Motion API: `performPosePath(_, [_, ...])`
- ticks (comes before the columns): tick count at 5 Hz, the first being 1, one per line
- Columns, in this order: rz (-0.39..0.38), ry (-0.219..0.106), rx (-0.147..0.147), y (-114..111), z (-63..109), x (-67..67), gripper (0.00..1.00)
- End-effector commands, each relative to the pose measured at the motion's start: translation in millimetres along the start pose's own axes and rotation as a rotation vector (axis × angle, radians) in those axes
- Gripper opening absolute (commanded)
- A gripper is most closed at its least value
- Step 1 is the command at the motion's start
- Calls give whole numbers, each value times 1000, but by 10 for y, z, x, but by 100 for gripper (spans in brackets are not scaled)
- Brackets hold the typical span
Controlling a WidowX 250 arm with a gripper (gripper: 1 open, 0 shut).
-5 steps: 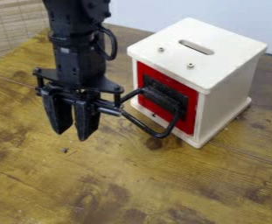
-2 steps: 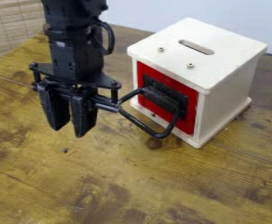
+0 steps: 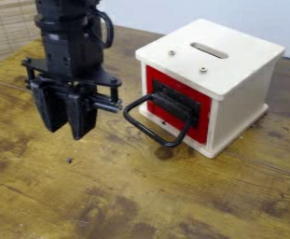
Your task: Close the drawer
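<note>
Handle (image 3: 158, 121) just right of gripper (image 3: 62, 119), sticks out fr drawer (image 3: 177, 103), blocks path to box (image 3: 222, 75). Bare table (image 3: 97, 191) below and front, room to pass.

One white box (image 3: 222, 70), one red drawer (image 3: 178, 103), one black handle (image 3: 154, 126), one wooden table (image 3: 134, 196).

The desk (image 3: 172, 201) is bare wood, matt and rough, its grain streaked with dark stains and worn patches. The cabinet (image 3: 228, 61) at 2 o'clock looks like smooth painted wood, white with a soft sheen. Its drawer (image 3: 172, 105) front is flat red, carrying a smooth black handle (image 3: 154, 126), plastic or coated metal. The claw (image 3: 62, 117) is matt black, likely plastic and metal.
</note>
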State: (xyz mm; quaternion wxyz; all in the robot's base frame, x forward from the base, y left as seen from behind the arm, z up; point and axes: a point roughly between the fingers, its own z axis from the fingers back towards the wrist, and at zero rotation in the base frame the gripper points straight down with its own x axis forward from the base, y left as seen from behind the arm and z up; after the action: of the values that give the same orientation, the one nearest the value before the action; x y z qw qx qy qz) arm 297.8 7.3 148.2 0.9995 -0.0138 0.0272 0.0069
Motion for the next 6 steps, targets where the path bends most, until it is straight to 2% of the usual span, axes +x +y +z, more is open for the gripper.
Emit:
performPosePath(1, [20, -78, 16, 116, 252, -62, 100])
performPosePath(3, [29, -76, 32, 180, 159, -114, 100])
performPosePath(4, [40, -75, 38, 253, 80, -117, 0])
performPosePath(5, [50, -81, 41, 336, 30, -107, 100])
performPosePath(6, [56, -86, 35, 395, 25, -100, 100])
